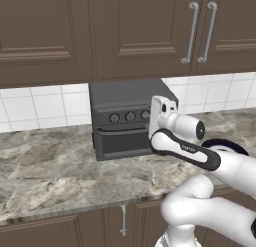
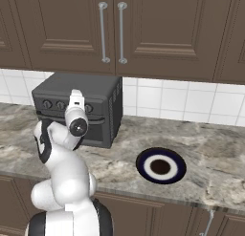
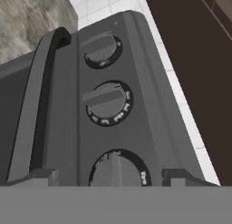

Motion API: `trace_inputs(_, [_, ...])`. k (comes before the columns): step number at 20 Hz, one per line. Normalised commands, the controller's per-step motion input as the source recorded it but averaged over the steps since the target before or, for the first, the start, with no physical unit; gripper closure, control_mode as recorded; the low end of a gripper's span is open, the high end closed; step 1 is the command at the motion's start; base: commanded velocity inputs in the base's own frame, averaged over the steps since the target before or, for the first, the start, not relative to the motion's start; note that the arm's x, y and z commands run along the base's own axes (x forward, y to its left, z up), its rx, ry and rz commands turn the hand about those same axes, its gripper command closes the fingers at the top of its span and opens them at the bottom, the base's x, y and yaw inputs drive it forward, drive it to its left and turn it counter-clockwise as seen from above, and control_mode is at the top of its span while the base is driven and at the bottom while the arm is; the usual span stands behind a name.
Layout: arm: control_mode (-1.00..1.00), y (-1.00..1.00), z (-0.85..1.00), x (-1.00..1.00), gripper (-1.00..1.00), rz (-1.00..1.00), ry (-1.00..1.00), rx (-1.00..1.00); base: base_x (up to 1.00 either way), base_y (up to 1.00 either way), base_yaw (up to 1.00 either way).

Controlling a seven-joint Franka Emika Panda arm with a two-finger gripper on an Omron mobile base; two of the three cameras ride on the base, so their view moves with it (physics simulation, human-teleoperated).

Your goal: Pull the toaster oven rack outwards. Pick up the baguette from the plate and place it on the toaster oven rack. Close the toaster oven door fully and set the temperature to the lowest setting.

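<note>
The white arm rises from the base, bends at its elbow above the counter edge and reaches forward, so that its hand sits level with the knob row of the toaster oven (image 1: 127,118), close against the right part of the front panel. The hand is rolled on its side: in the hand view the knobs run top to bottom rather than across, with the curved black bar handle (image 3: 43,96) of the toaster oven door (image 1: 122,141) to their left. The gripper (image 3: 111,175) has its jaws spread wide, one dark fingertip (image 3: 34,177) over the door side and the other over the outer edge of the panel, and the nearest knob (image 3: 118,169) sits between them; whether either tip touches the knob cannot be told. Two more knobs (image 3: 105,103) lie further along the row, each with a raised bar grip. The door stands shut against the oven body, so nothing of the cavity can be seen. The oven stands on the marble counter (image 1: 45,166) against the white tiled wall, under dark brown cabinets. The plate (image 2: 161,165), dark blue with a white ring and dark centre, lies flat on the counter to the oven's right, well apart from it, with nothing on it
</note>
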Motion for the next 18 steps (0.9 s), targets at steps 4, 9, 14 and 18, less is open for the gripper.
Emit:
trace_inputs(4, [-1.0,0.08,-0.26,0.13,-1.0,-0.02,-0.07,0.0,0.0,0.0,0.0])
trace_inputs(9, [-1.0,0.05,-0.28,0.12,-1.0,-0.03,-0.08,0.0,0.0,0.0,0.0])
trace_inputs(14, [-1.0,0.11,-0.33,0.06,-1.0,-0.04,-0.09,0.0,0.0,0.0,0.0])
trace_inputs(18, [-1.0,0.18,-0.3,0.01,1.0,-0.07,-0.09,0.0,0.0,0.0,0.0])
